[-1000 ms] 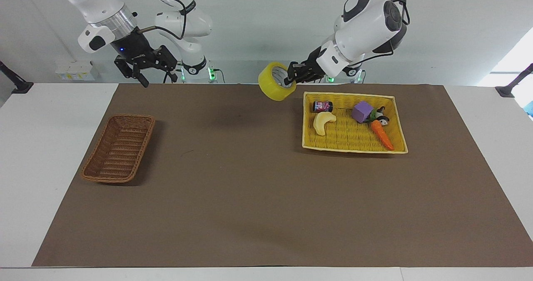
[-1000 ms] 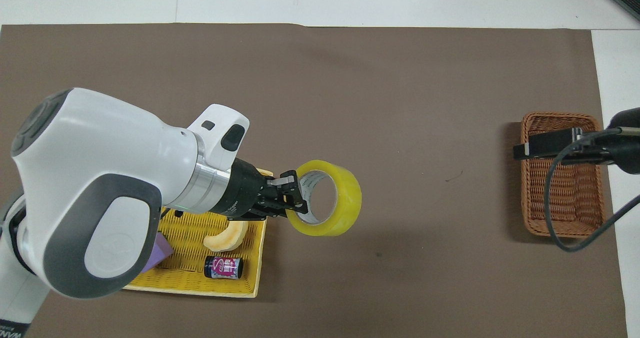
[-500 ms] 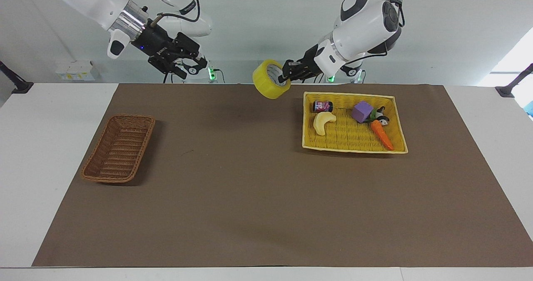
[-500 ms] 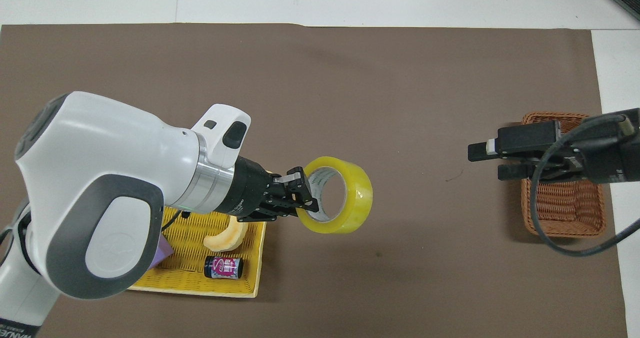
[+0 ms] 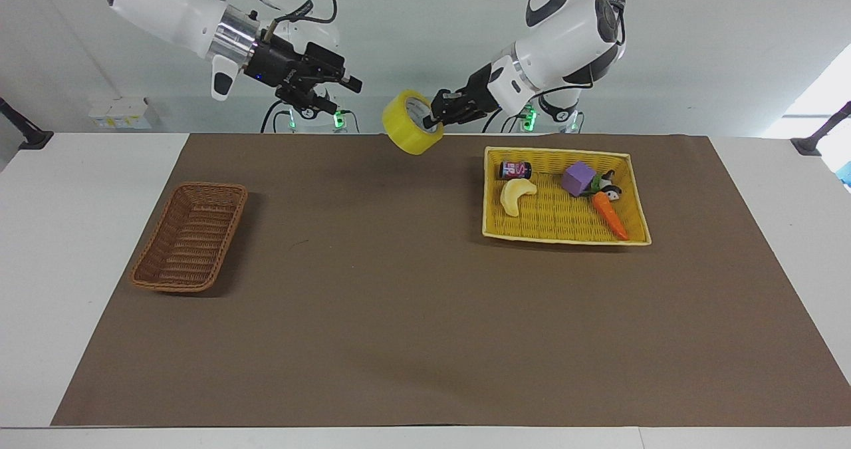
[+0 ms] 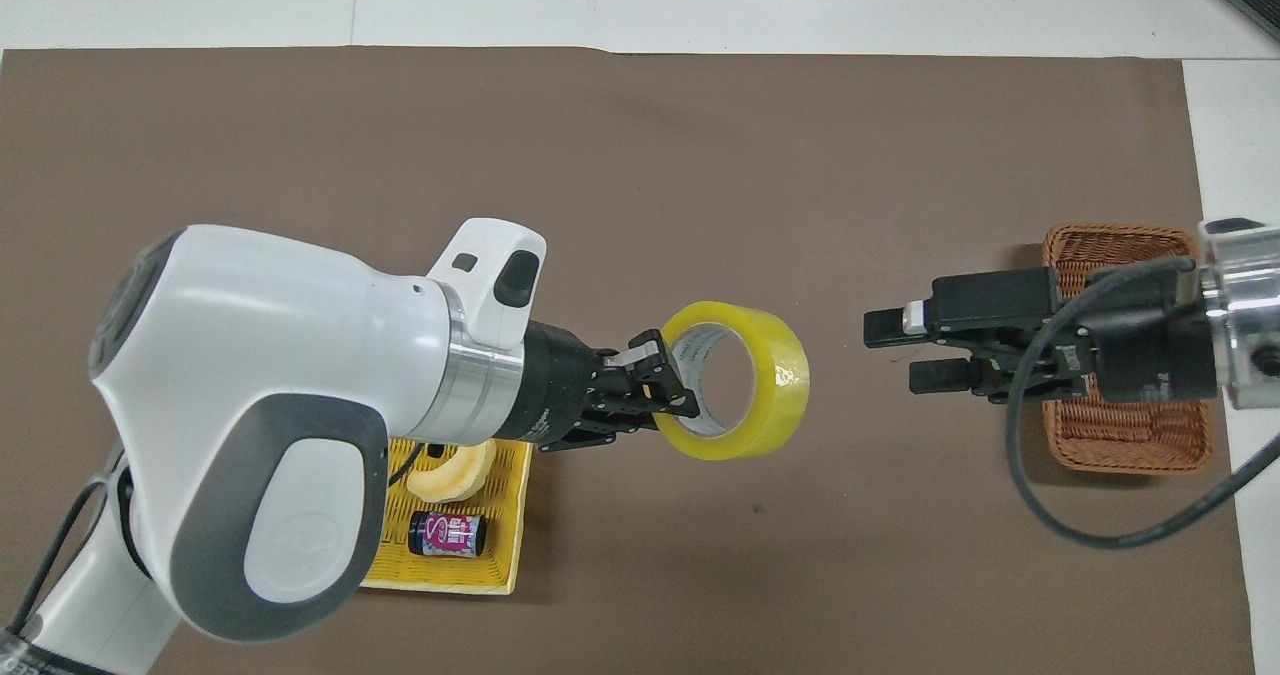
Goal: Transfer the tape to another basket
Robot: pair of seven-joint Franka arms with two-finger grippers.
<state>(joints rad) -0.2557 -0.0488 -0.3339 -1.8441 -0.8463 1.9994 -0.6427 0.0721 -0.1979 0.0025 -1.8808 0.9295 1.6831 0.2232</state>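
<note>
Left gripper (image 5: pixel 437 112) pinching tape (image 5: pixel 412 132) aloft over mat (image 5: pixel 399 302); right gripper (image 5: pixel 339 90) spread, raised. Basket (image 5: pixel 189 236) holding nothing. Yellow tray (image 5: pixel 565 233) holding banana toy (image 5: pixel 515 195), can (image 5: pixel 515 169), purple block (image 5: pixel 578 178), carrot (image 5: pixel 610 215).

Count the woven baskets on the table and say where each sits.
2. The dark brown wicker basket lies toward the right arm's end; the yellow woven tray toward the left arm's end.
</note>
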